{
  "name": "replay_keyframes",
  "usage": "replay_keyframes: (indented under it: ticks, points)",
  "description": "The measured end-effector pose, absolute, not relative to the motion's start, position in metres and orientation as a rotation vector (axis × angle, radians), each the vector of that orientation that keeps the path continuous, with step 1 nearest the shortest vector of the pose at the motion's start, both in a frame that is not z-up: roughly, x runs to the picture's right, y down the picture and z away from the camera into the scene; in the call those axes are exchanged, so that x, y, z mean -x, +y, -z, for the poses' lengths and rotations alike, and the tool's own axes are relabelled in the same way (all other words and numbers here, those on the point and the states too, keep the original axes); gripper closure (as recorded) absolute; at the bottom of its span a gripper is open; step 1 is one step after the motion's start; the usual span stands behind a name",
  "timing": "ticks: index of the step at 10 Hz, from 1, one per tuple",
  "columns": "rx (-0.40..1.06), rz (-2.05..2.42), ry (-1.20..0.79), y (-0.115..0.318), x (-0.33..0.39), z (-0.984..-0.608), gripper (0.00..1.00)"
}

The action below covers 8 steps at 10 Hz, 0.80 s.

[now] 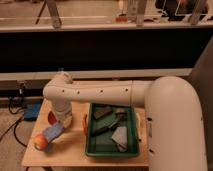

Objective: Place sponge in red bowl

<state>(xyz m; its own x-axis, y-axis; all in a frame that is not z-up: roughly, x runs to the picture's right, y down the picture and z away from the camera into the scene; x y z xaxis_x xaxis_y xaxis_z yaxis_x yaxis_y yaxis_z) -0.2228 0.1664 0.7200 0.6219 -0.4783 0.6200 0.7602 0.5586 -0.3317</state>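
The light blue sponge hangs tilted at the lower end of my gripper, just above the wooden table's left part. The gripper is shut on the sponge's upper right end. Only a small red sliver of the red bowl shows at the gripper's left; the arm's wrist hides the rest. The sponge is in front of and slightly below that sliver.
A small orange-red fruit lies near the table's front left corner, just left of the sponge. A green tray with dark items and a grey folded piece stands to the right. The white arm spans above the tray. The wooden table ends close on the left.
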Motion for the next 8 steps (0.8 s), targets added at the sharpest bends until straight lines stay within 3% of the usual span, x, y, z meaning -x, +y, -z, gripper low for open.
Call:
replay_keyframes:
  ticks: [8]
  points:
    - [0.590, 0.724, -0.521, 0.142, 0.227, -0.719, 0.96]
